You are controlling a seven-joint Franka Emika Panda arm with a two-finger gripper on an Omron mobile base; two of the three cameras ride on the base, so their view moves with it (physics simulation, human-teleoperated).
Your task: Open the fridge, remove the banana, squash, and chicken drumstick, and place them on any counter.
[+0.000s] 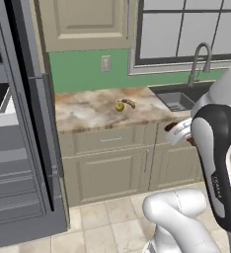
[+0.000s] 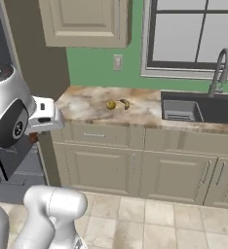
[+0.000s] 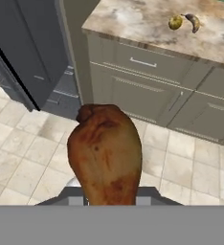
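Note:
A brown chicken drumstick (image 3: 106, 155) stands close in front of the hand camera, thick end up, with my gripper (image 1: 179, 132) shut on it; it hides the fingertips. The hand hangs above the tiled floor in front of the cabinets, above counter height. On the mottled counter (image 1: 88, 114) lie the round yellow-olive squash (image 1: 119, 106) and, just to its right, the small banana (image 1: 129, 103). Both show again at the top of the hand view, squash (image 3: 175, 22) and banana (image 3: 193, 21). The grey fridge (image 1: 19, 163) stands at the left with its door swung open.
The open fridge door (image 3: 32, 48) juts out left of the cabinets. A dark sink (image 2: 184, 109) with a curved tap (image 2: 220, 68) lies in the counter to the right of the fruit. Beige drawer and cabinet fronts (image 3: 147, 81) face the hand. Bare counter lies left of the squash.

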